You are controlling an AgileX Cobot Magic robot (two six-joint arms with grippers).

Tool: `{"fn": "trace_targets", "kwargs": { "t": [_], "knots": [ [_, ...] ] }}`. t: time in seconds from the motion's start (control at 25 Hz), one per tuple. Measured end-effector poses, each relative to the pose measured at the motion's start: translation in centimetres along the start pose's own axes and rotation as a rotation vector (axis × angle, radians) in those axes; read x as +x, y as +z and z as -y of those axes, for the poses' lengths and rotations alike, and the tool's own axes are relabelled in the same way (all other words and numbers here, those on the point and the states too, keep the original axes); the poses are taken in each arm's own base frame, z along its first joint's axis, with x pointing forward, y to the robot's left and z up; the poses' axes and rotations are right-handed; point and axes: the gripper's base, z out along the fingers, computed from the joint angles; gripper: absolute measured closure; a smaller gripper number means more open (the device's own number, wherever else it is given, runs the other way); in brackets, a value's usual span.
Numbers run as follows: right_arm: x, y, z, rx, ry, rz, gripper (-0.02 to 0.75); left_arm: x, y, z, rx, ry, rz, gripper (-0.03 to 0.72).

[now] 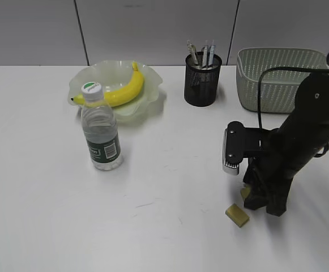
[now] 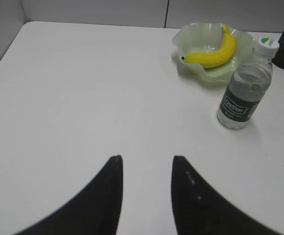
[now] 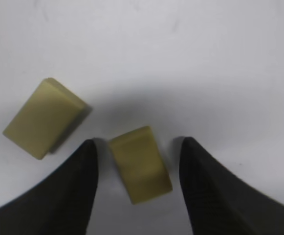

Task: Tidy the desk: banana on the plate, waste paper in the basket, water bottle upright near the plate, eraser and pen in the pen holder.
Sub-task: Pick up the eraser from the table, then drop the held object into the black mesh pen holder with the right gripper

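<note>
— Looking down by the front edge of the desk (image 1: 51, 226), what's the right gripper (image 3: 138, 147) doing?

— Its jaws are spread, one to each side of a small olive-yellow eraser (image 3: 141, 170) that lies flat on the white top. I can't see either finger pressing it. A second eraser piece (image 3: 43, 119) lies just beside it, apart, outside the jaws.

— And the left gripper (image 2: 145, 164)?

— Parted as well, nothing between its fingers, hanging over bare tabletop.

— Farther back?

— The water bottle (image 1: 100, 128) stands upright, white cap with green on top. Its dark green label reads something like "Cestbon" in white script in the left wrist view; the smaller print is too fine to read. Just behind it sits the plate (image 1: 150, 95), pale green and ruffled, with the banana (image 1: 125, 90) lying in it.

— And at the back?

— The pen holder (image 1: 202, 86), black mesh, with a few pens (image 1: 207, 56) standing in it. To its right, the basket (image 1: 272, 76), sage green; I can't see inside.
</note>
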Motion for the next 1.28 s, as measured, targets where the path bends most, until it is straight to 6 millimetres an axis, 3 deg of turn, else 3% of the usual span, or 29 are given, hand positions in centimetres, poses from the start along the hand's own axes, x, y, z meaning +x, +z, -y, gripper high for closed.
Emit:
{"fn": "trace_targets", "kwargs": {
  "t": [0.08,0.24,0.4,0.64,0.76,0.92,1.04,1.16,1.28],
  "knots": [
    [-0.1,0.3,-0.2,-0.013,-0.009,-0.003,0.344,0.0,0.0,0.0,0.0,0.0,0.0,0.433],
    [-0.8,0.3,-0.6,-0.014,-0.033,0.002,0.53,0.0,0.0,0.0,-0.001,0.001,0.0,0.433],
    [-2.4,-0.7,-0.1,0.061,0.094,0.088,0.528,0.0,0.0,0.0,-0.001,0.001,0.0,0.433],
    [-6.4,-7.3,6.0,0.535,0.434,0.472,0.528,0.0,0.0,0.0,-0.002,0.001,0.0,0.433],
    [-8.7,-9.2,9.6,0.658,0.542,0.602,0.528,0.0,0.0,0.0,-0.003,0.002,0.0,0.433],
    [-11.6,-8.1,13.7,0.671,0.619,0.694,0.528,0.0,0.0,0.0,-0.003,0.002,0.0,0.433],
    [-12.4,-6.3,16.0,0.667,0.652,0.712,0.528,0.0,0.0,0.0,-0.003,0.002,0.0,0.433],
    [-11.6,-4.6,17.5,0.663,0.686,0.695,0.528,0.0,0.0,0.0,-0.003,0.001,0.0,0.433],
    [-9.6,-3.5,18.7,0.647,0.761,0.672,0.528,0.0,0.0,0.0,-0.003,0.001,0.0,0.437]
  ]
}}
